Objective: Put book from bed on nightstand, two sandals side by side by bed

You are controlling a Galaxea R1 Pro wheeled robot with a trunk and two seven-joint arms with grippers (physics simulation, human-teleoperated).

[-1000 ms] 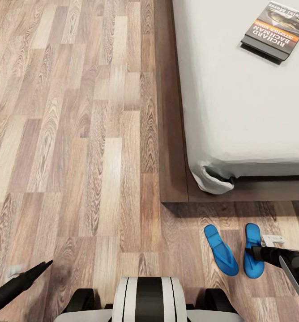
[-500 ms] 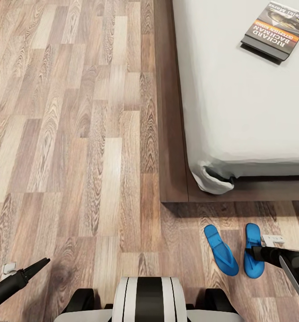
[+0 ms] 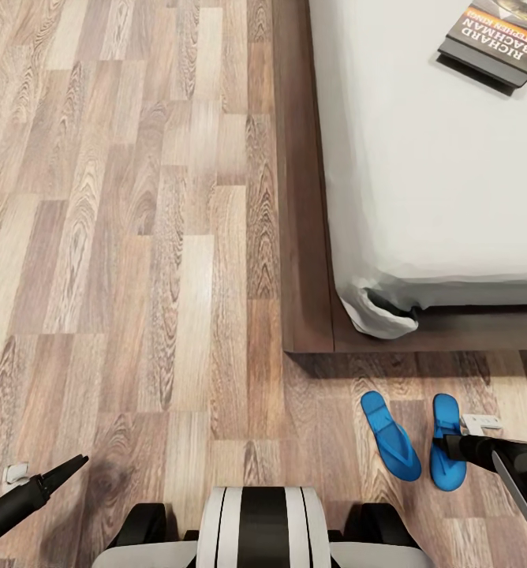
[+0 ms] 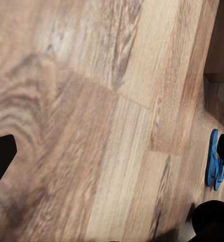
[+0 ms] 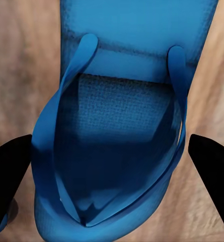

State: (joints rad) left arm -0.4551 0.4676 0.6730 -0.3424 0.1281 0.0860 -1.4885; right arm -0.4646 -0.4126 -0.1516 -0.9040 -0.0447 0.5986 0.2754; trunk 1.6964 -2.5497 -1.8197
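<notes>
two sandals [image 3: 390,436] are lying near each other on the floor [image 3: 137,237] by the bed [image 3: 421,158]; my right tool [image 5: 112,151] is hanging released over one. book [image 3: 496,39] is lying on the mattress. left tool [image 3: 58,473] probably released.

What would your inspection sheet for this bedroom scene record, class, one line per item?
Surface: wood plank floor, bare.
Job's things: book lying on the bed; two blue sandals on the floor near the bed's corner, toes angled toward each other.
Clutter: nothing seen.
Grippers: right end effector open, straddling one sandal's strap end; left end effector open over floor.
Cables: nothing seen.
Surroundings: dark bed frame.
</notes>
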